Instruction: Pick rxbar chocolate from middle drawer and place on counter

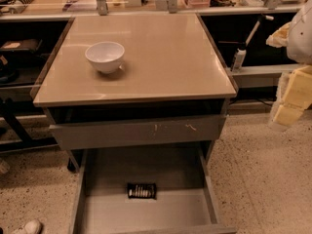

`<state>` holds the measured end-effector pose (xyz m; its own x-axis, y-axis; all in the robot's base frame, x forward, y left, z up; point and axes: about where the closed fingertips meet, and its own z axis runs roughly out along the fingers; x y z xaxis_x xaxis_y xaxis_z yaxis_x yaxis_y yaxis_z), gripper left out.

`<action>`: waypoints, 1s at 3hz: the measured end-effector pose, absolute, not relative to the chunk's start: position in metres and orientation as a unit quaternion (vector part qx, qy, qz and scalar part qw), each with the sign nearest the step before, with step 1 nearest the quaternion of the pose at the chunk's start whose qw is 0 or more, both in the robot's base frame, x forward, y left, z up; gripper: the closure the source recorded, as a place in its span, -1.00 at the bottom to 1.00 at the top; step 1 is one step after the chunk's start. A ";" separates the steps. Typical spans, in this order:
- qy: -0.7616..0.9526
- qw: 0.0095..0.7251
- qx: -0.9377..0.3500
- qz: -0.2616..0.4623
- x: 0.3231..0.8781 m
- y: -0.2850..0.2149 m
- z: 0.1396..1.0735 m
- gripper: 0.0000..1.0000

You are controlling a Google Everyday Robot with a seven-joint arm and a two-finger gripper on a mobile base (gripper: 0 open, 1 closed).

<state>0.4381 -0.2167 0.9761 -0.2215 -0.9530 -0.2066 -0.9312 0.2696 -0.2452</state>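
The right edge cuts off the hand (291,101), and the bottom edge clips the middle drawer (146,212).

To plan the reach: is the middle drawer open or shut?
Open: the middle drawer is pulled out, rxbar chocolate lying on its floor. The tool hangs at the right edge.

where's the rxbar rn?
Camera view, bottom centre: the rxbar chocolate lies flat on the floor of the open middle drawer, below the scratched drawer front. The gripper is far off at the right edge, beside the counter.
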 end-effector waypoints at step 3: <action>0.787 0.160 -0.596 -0.014 0.439 -0.199 0.919 -1.00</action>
